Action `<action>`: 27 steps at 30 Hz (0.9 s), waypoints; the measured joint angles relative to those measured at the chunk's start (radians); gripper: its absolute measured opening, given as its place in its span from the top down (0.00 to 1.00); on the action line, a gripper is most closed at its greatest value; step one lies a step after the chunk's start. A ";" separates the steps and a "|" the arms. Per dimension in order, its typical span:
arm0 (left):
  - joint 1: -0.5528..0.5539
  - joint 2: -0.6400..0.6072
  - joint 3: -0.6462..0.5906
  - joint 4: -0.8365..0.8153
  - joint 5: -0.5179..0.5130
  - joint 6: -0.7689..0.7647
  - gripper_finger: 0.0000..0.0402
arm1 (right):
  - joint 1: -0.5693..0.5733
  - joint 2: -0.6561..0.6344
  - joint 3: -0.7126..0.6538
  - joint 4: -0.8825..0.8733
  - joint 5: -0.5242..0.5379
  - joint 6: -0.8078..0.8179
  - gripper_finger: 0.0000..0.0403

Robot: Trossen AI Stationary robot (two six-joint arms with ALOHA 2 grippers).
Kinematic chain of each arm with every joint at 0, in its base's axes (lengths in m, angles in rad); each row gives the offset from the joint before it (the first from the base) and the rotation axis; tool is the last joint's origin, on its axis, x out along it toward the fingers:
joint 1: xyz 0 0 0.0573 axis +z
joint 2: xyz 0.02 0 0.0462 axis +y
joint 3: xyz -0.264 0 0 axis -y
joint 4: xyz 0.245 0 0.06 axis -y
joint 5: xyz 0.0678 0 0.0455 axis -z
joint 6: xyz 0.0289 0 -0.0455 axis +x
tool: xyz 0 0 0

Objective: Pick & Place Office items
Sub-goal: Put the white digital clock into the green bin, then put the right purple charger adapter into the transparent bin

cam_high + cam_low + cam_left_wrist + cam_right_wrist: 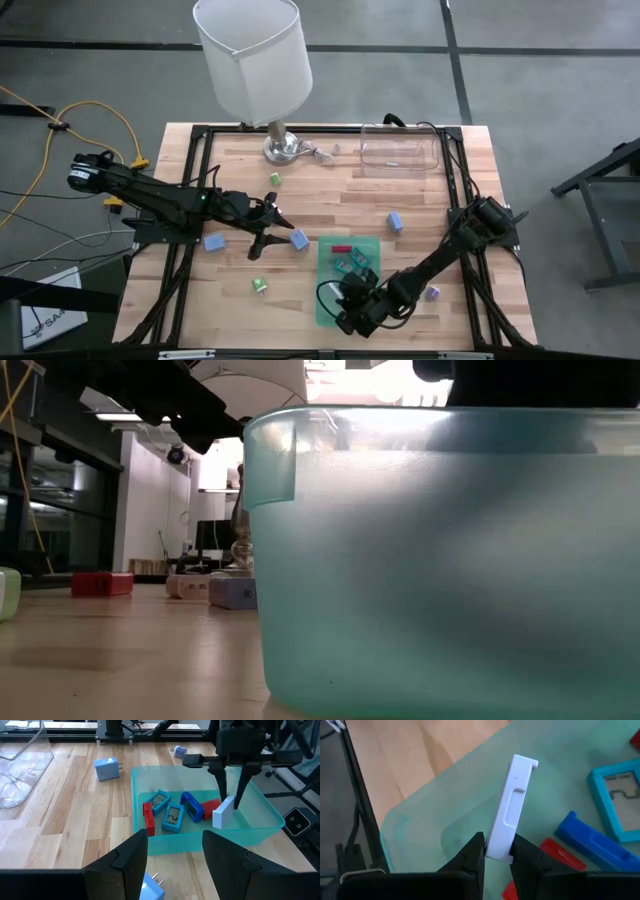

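Note:
A flat green tray (327, 268) lies near the table's front edge. It holds two teal blocks (173, 817), a blue block (191, 806), a red stick (147, 817) and a red piece (210, 806). My right gripper (231, 795) hangs over the tray's front part, shut on a white block (512, 805). My left gripper (175, 840) stands open left of the tray, with nothing between its fingers. Just below and ahead of it a light-blue pronged block (299, 239) lies on the wood. My right gripper pinches one end of the white block (499, 847) between its two fingers. The fingers (220, 780) slant down from above. The block sticks out below them, tilted, inside the tray. Whether its lower end (218, 822) touches the tray floor I cannot tell.
Loose pieces lie on the wood: light-blue blocks (213, 242) (395, 222), green pieces (275, 179) (259, 285) and a purple piece (433, 293). A clear container (400, 150) and a lamp (255, 60) stand at the far edge. The tray wall (450, 560) fills the middle and right of the low view.

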 joint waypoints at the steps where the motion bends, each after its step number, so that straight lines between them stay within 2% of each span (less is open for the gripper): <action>1: 0.000 0.000 0.000 0.000 0.000 0.000 0.54 | -0.001 0.000 0.000 0.004 0.000 0.000 0.85; 9: 0.000 0.000 0.000 -0.001 0.000 0.000 0.54 | -0.016 -0.001 0.000 -0.001 -0.032 -0.011 0.84; 17: 0.000 0.000 0.000 -0.001 0.000 0.000 0.54 | -0.032 -0.001 0.000 -0.001 -0.041 -0.027 0.77; 27: 0.000 0.000 0.000 -0.001 0.000 0.000 0.54 | -0.033 -0.001 0.000 -0.001 -0.039 -0.030 0.76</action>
